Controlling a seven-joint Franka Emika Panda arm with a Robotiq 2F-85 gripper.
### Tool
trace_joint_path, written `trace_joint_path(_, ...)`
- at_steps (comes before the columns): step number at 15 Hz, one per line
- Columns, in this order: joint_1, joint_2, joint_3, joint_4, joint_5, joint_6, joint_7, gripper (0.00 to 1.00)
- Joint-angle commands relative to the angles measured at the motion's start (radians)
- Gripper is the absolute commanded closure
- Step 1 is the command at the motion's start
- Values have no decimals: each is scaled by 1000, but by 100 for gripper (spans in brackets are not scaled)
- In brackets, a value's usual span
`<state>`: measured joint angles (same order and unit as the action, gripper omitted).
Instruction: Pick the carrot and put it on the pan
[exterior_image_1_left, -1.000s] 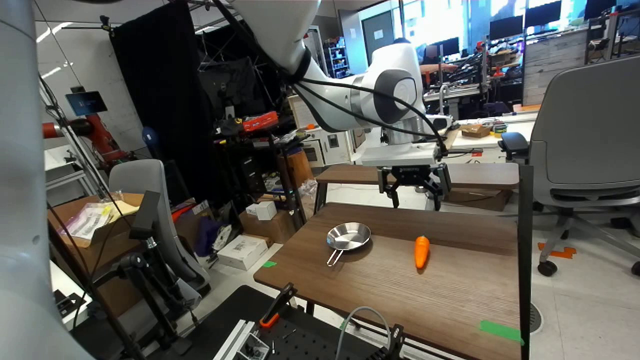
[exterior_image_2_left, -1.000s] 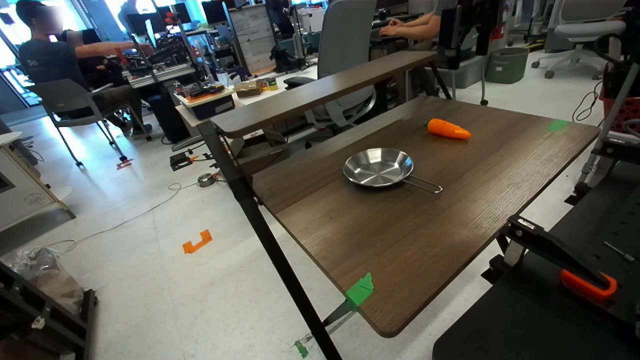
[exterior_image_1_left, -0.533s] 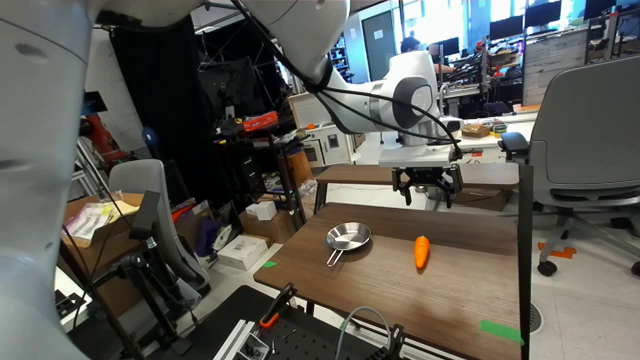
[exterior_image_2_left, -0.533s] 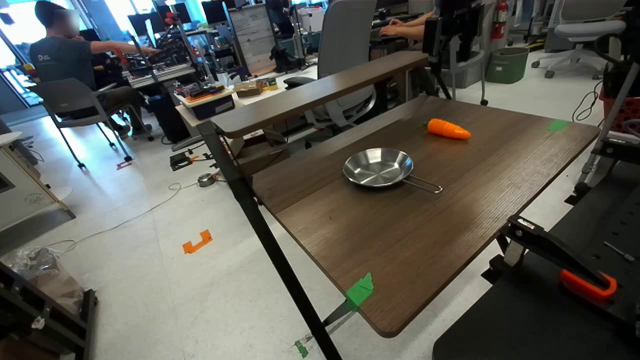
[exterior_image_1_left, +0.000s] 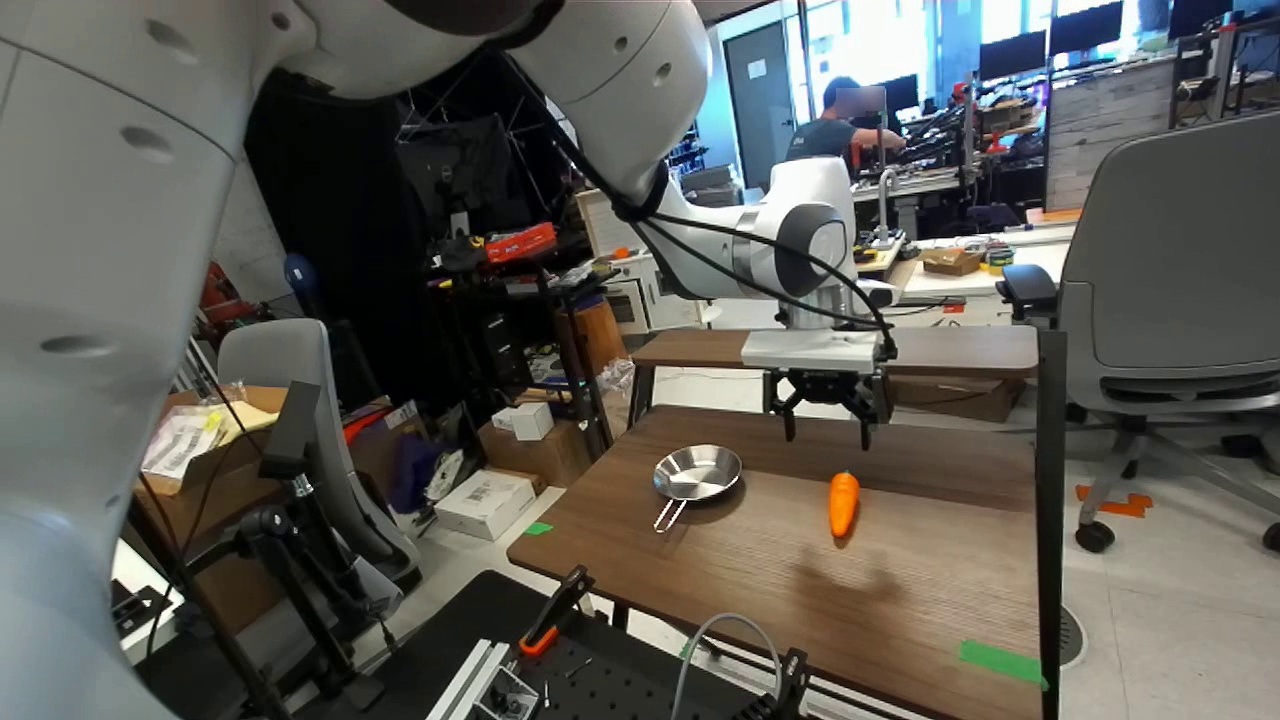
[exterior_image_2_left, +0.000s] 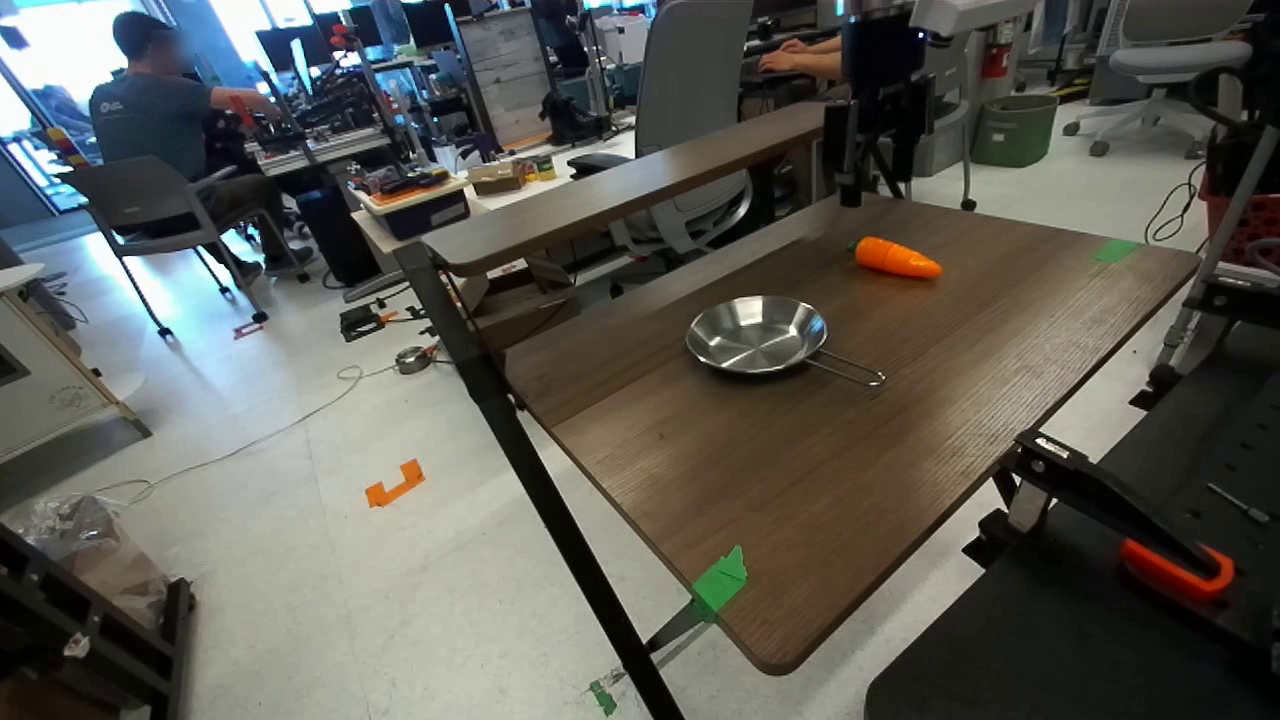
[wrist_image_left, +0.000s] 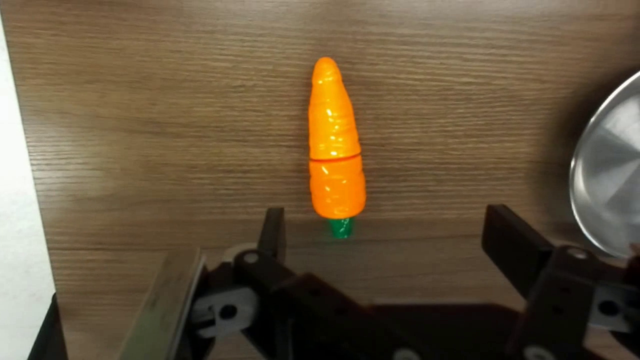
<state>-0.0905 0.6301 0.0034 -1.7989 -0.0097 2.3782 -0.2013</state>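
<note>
Here, a glossy, tapered orange carrot (wrist_image_left: 335, 142), green-topped and seamed across, lies lower than the widely parted fingers (wrist_image_left: 513, 244).

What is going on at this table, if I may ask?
A robot arm seems set to pick up the carrot and put it on the pan. Its gripper hangs above the table, open and holding nothing. The carrot lies on the table, apart from the pan, which has nothing in it.

Overexposed windows (exterior_image_1_left: 885, 40), soft shadow (exterior_image_1_left: 845, 588) on tabletop (exterior_image_1_left: 940, 530), blurred gripper (wrist_image_left: 385, 215)
</note>
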Motion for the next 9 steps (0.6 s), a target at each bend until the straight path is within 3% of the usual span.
trace_joint_path(1,-12,27,18,37,5,-42,-33,0)
trace_joint_path(9,-15,24,7,5,0,-67,-29,0)
